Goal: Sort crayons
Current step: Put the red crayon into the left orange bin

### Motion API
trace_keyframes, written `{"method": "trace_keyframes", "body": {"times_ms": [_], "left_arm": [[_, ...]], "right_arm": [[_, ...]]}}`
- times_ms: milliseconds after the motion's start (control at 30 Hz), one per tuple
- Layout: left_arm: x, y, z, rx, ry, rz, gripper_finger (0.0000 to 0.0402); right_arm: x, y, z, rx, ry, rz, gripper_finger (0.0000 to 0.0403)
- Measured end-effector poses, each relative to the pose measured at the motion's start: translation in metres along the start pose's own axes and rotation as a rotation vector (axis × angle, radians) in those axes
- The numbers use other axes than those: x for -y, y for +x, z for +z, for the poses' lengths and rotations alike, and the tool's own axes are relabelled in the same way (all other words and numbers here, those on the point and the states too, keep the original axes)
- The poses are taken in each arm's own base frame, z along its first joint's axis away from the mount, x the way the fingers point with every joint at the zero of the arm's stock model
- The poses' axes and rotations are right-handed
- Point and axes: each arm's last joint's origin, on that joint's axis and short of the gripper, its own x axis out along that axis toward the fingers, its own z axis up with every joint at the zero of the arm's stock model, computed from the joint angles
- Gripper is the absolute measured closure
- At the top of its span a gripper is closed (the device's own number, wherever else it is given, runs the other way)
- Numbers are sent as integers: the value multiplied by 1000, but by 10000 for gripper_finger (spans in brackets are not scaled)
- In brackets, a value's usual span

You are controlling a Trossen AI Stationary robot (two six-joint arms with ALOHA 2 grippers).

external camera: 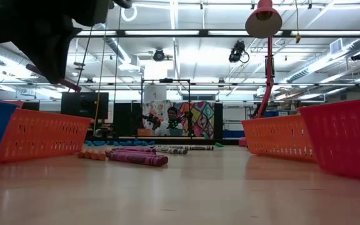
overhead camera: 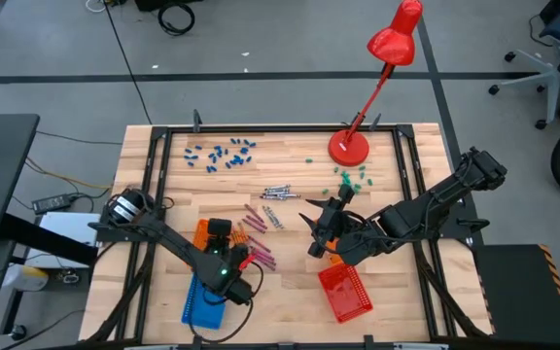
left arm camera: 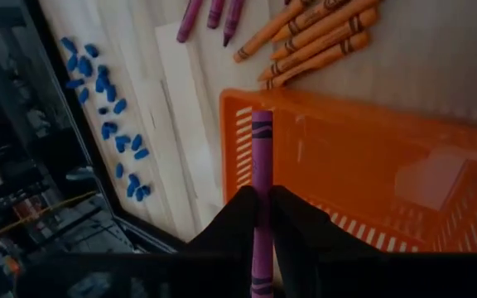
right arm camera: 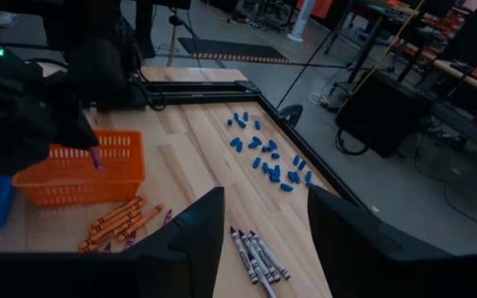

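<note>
Wooden table (overhead camera: 290, 209), left end effector (left arm camera: 262, 217) clamping magenta crayon (left arm camera: 261, 178), lower end visible, right end effector (right arm camera: 265, 217) apparently apart.

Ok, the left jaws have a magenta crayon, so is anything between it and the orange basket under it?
Nothing visible. The left gripper holds the magenta crayon over the orange basket, whose open top faces up. The basket's inside looks bare below the crayon. The orange crayons lie on the table outside its wall, out of the way.
</note>
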Motion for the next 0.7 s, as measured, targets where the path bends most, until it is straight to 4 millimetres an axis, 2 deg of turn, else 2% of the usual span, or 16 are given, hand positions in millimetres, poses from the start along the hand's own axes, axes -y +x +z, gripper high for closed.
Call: {"method": "trace_keyframes", "body": {"times_ms": [200,400,567,700], "left_arm": [[-6,8,-33,8,-91,8,356],[-21,7,-69,163,-350,-135,356],[-33,15,-89,245,-593,-264,356],[-32,32,-94,265,-771,-335,356]], "right_arm": [[-1,-1,0,-2,5,9,225],[0,0,0,-2,7,5,225],[1,1,0,-3,16,1,225],[1,1,0,-3,16,2,225]]}}
